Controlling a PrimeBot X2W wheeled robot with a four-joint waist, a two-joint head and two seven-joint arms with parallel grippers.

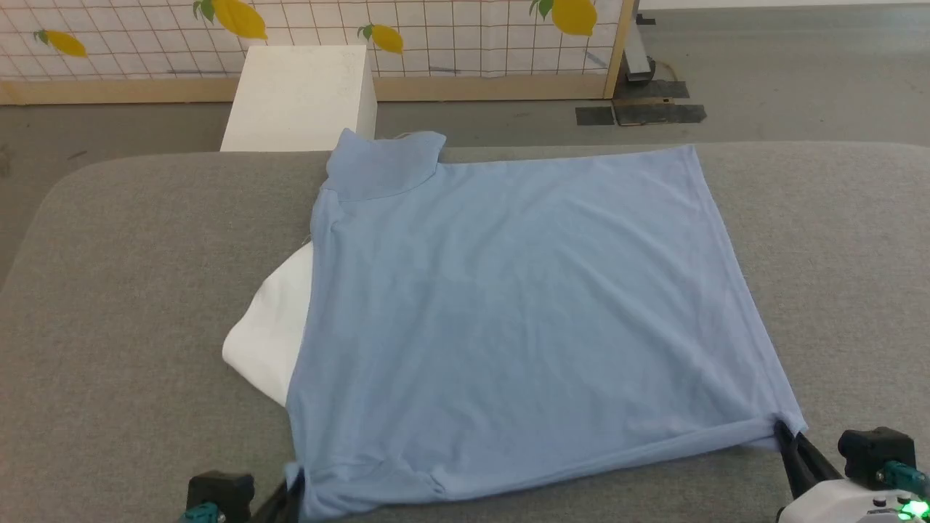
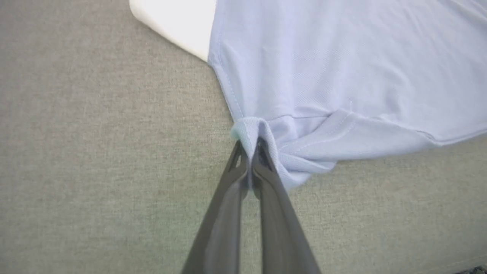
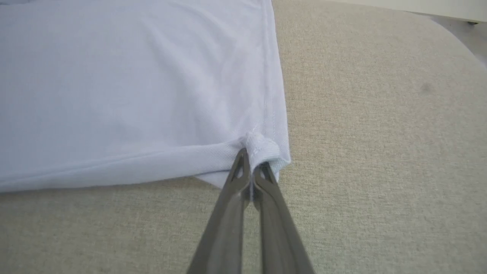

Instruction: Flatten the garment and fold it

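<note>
You have bare grey surface (image 1: 123,305) left and right of garment (image 1: 508,305): open passage on both sides. Near edge: left gripper (image 2: 249,146) and right gripper (image 3: 252,160) clamp garment corners, well apart. Far side: white box (image 1: 301,98) just behind surface edge, by garment's far left corner; lemon-print partition (image 1: 450,51) beyond.

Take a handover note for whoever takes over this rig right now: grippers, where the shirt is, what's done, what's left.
Left gripper: shut on the garment at its near left corner.
Right gripper: shut on the near right corner.
Garment: spread on the grey cushion, with its white panel sticking out on the left.
Done: mostly flattened.
Left: smooth the bunched near hem, then fold. No fold made yet.
</note>
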